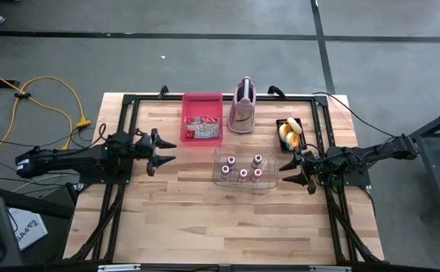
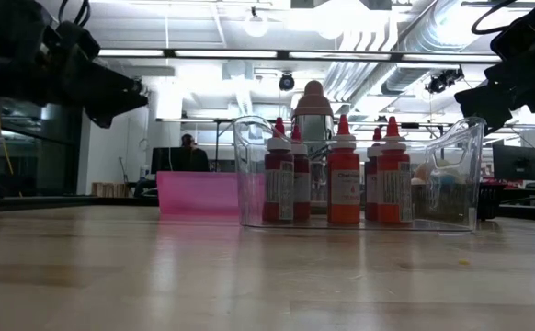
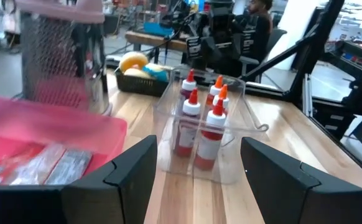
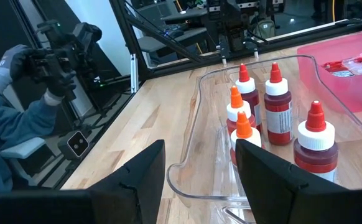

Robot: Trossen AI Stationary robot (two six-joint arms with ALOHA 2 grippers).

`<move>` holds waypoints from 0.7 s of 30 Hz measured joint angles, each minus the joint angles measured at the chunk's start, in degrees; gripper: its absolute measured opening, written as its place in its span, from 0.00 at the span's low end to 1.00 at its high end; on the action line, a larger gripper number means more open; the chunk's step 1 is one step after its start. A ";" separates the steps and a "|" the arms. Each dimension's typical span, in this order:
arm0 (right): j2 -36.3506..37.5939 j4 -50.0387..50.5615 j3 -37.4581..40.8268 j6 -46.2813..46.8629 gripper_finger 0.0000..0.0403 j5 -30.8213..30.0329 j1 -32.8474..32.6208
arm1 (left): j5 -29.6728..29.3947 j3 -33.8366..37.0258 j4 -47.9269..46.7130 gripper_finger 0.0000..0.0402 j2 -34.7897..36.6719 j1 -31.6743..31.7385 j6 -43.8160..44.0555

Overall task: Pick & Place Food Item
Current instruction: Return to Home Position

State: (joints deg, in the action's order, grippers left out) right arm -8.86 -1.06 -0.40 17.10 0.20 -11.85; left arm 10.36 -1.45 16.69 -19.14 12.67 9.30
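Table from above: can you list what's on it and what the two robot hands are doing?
Clear bin: middle of table, five bottles inside
Pink tray: far side, packets inside
Black bin: far right, food inside
Left gripper: open, empty, left of the clear bin
Right gripper: open, empty, right of the clear bin

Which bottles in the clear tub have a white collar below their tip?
All five bottles; they have red or orange tips.
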 joint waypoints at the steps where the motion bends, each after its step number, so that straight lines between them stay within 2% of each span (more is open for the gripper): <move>1: 0.00 0.00 0.00 0.01 0.45 -0.01 0.02 | -0.02 0.02 -1.52 0.57 0.92 0.31 0.52; 6: 0.00 0.00 0.00 0.01 0.45 0.00 0.02 | -0.63 0.11 -9.37 0.57 6.16 1.54 2.16; 10: 0.00 0.00 0.00 0.00 0.45 -0.01 0.01 | -3.92 0.15 -16.08 0.57 10.97 1.57 2.34; 16: 0.01 0.00 0.00 -0.01 0.45 -0.02 0.02 | -7.77 0.17 -17.29 0.57 13.47 0.98 -1.84; 21: 0.02 0.00 0.00 0.01 0.45 -0.02 0.02 | -9.78 0.63 -17.25 0.57 13.59 1.09 -1.09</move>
State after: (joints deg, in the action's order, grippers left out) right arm -8.84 -1.06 -0.40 17.10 0.19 -11.84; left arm 0.58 -0.82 -0.56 -5.55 13.76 8.21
